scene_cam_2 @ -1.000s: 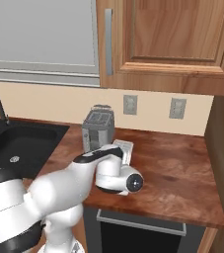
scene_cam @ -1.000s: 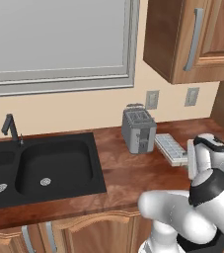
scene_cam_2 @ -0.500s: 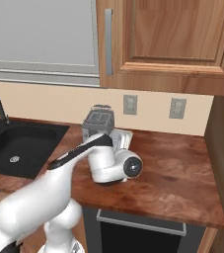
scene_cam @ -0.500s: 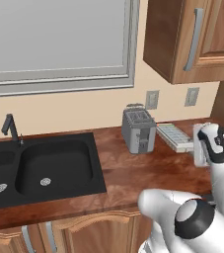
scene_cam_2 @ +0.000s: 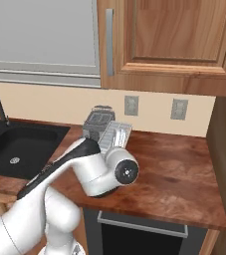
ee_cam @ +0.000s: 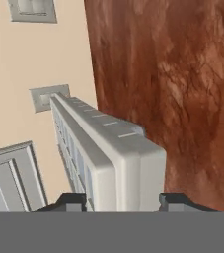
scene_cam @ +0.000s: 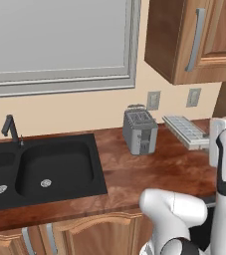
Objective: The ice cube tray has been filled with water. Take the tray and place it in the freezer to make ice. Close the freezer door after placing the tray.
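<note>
Tray lifted off the counter beside the toaster

Over the last second the arm has swung up and out to the right of the toaster [scene_cam: 140, 132], and the ice cube tray [scene_cam: 185, 131] has risen with it: it now hangs in the air, just right of the toaster and clear of the brown counter [scene_cam: 149, 172]. In the hand view the gripper [ee_cam: 118, 200] has its two fingers clamped on the tray's near end. The pickup looks done; the carry to the freezer is still ahead.
</note>
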Tool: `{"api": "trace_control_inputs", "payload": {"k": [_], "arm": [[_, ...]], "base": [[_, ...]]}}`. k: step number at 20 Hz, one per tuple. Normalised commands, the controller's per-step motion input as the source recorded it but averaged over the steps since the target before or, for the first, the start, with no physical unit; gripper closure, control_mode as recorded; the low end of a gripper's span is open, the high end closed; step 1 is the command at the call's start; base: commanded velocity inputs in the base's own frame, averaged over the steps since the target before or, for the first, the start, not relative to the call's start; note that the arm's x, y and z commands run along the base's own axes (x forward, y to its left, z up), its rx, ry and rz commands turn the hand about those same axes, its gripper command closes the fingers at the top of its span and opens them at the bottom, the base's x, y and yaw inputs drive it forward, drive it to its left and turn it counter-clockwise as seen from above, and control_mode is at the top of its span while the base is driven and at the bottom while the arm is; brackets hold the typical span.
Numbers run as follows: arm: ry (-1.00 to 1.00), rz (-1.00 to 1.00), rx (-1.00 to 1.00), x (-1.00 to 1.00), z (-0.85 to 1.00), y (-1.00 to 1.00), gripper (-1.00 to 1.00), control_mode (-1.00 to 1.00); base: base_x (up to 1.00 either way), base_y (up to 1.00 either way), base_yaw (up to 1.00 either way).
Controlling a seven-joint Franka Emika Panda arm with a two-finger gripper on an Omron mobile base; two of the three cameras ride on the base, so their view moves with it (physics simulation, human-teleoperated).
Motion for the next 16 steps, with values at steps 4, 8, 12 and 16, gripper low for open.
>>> {"api": "trace_control_inputs", "payload": {"k": [4, 8, 12, 16], "arm": [[-0.07, 0.00, 0.00, -0.96, 0.73, 0.00, 1.00, -1.00], [-0.04, 0.00, 0.00, -0.94, 0.81, 0.00, 1.00, -1.00], [0.00, 0.00, 0.00, -0.88, 0.78, 0.00, 1.00, -1.00], [0.00, 0.02, 0.00, -0.72, 0.66, 0.10, 1.00, -1.00]], "base": [[0.00, 0.00, 0.00], [0.00, 0.00, 0.00], [0.00, 0.00, 0.00], [0.00, 0.00, 0.00]]}}
